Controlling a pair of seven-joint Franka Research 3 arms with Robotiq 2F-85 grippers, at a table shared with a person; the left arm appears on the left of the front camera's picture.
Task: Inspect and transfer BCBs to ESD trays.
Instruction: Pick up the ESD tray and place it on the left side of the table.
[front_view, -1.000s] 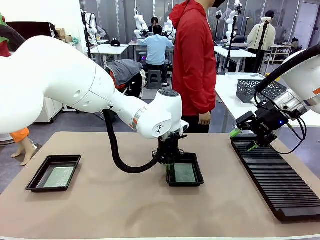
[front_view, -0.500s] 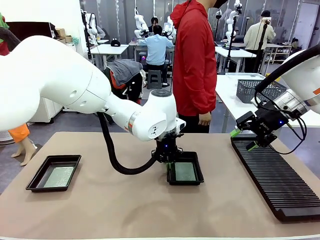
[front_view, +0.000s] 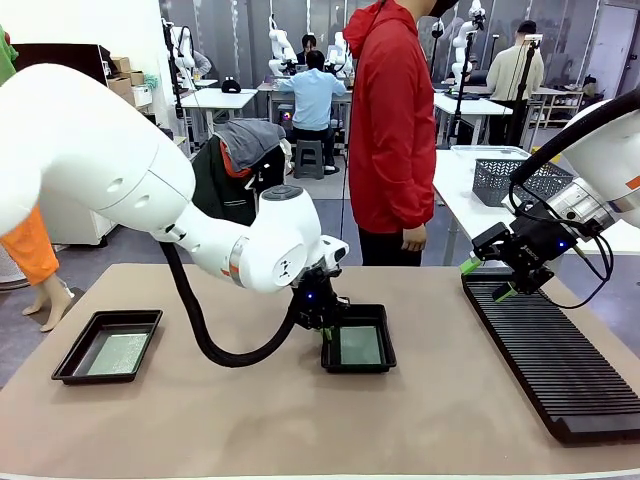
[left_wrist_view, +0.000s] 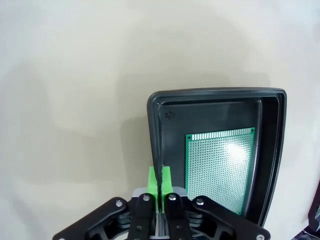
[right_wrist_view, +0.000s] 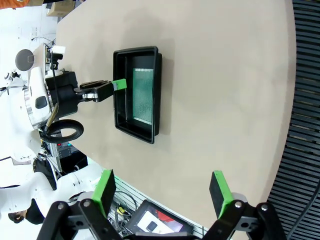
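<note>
Green board: a thin green circuit board (front_view: 361, 345) lies flat in the black tray (front_view: 385, 365) at the centre of the front view, its long axis running away from the camera toward the person.
Board from left wrist: board (left_wrist_view: 220, 167) sits in the right part of the tray (left_wrist_view: 155, 130), long axis up the frame, a glare spot on its dotted face.
Second tray: lower left of the front view, another black tray (front_view: 70, 365) holds a pale speckled board (front_view: 117, 353), long axis also pointing away and tilted slightly right.
Left gripper: left gripper (front_view: 324, 333) is at the centre tray's left rim; in its wrist view the green pads (left_wrist_view: 153, 182) are pressed together right at the rim wall, and the wall is nipped between them.
Right gripper: right gripper (front_view: 487, 280) hangs at the right of the front view above the far end of the ribbed rack (front_view: 560, 370), jaws wide apart and empty.
Right wrist view: its fingers (right_wrist_view: 106, 185) frame the tan table (right_wrist_view: 225, 100), with the tray and board at upper left.
</note>
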